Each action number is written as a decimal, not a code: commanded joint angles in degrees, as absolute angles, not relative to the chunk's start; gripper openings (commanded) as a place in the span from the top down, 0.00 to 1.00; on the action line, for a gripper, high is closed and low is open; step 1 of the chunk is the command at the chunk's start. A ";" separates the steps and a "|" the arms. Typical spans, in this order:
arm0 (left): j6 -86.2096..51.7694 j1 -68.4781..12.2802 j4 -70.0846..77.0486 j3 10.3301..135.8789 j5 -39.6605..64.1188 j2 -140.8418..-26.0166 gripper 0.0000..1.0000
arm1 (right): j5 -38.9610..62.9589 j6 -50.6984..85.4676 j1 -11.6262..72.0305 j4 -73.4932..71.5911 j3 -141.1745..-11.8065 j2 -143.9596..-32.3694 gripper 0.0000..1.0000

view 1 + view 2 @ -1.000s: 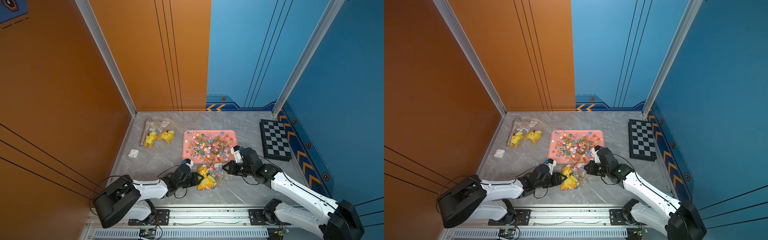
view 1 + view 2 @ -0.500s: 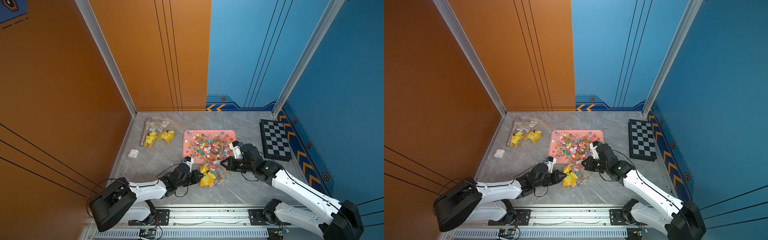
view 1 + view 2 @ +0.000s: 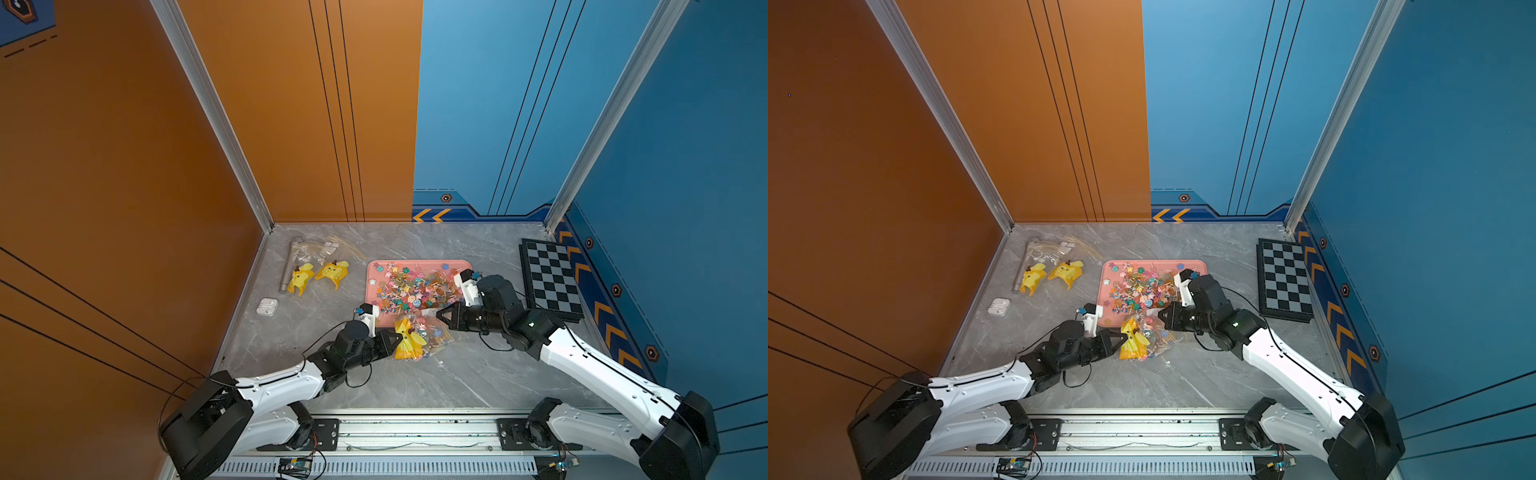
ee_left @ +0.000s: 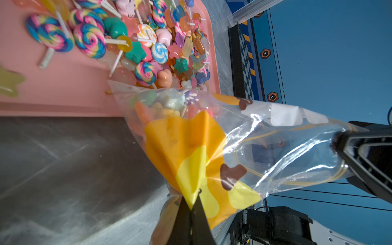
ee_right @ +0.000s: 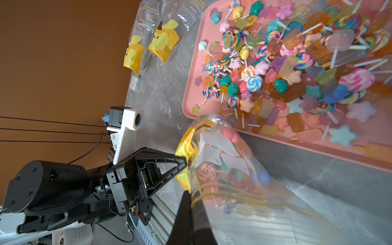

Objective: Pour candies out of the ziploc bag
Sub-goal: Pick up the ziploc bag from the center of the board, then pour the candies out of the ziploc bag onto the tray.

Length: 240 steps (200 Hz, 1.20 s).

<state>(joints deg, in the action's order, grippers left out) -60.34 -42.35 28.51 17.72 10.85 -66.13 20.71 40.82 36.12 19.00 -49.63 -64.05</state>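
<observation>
At the pink tray's [image 3: 371,291] near edge, left gripper [image 3: 397,336] and right gripper [image 3: 441,315] each pinched an end of the ziploc bag [image 3: 410,344]. Candies [image 3: 415,286] lay heaped on the tray, some inside the bag.

Bright even light, glare on ziploc bag [image 4: 222,152], blurry foreground

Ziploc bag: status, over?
Left claw, right claw both shut on clear yellow-printed ziploc bag. Some multicoloured candies inside, at edge of pink plastic tray. Nothing blocking.
</observation>
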 commanded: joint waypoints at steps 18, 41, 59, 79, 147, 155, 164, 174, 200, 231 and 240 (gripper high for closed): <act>-58.24 -38.75 29.79 20.71 12.20 -64.11 1.00 | 20.01 37.29 33.57 19.74 -55.02 -66.52 1.00; -57.27 -37.10 29.63 22.17 13.13 -64.81 1.00 | 20.61 36.32 32.68 19.73 -57.40 -69.05 1.00; -56.78 -35.66 29.53 23.82 14.24 -65.76 1.00 | 21.18 35.73 32.10 19.76 -59.02 -70.70 1.00; -56.09 -34.26 29.32 25.91 15.66 -66.82 1.00 | 21.11 35.13 31.51 19.69 -60.61 -72.12 1.00; -54.01 -28.42 27.41 33.76 20.16 -71.02 1.00 | 23.47 33.89 27.76 19.89 -66.25 -78.75 1.00; -53.75 -27.86 27.13 34.49 20.52 -71.51 1.00 | 23.79 33.71 27.31 19.98 -66.99 -79.50 1.00; -53.57 -27.26 26.98 35.13 20.96 -72.06 1.00 | 24.14 33.57 26.93 20.04 -67.69 -80.22 1.00; -53.42 -26.64 26.99 35.79 21.31 -72.61 1.00 | 24.47 33.32 26.57 20.04 -68.49 -81.11 1.00; -53.39 -25.34 26.98 36.95 21.80 -73.65 1.00 | 25.29 33.05 25.93 19.96 -70.17 -83.50 1.00; -53.43 -23.84 26.98 38.01 22.33 -74.18 1.00 | 25.97 32.96 25.67 19.95 -71.95 -86.40 1.00; -53.44 -23.42 26.98 38.24 22.48 -74.17 1.00 | 26.18 32.87 25.66 19.96 -72.42 -87.09 1.00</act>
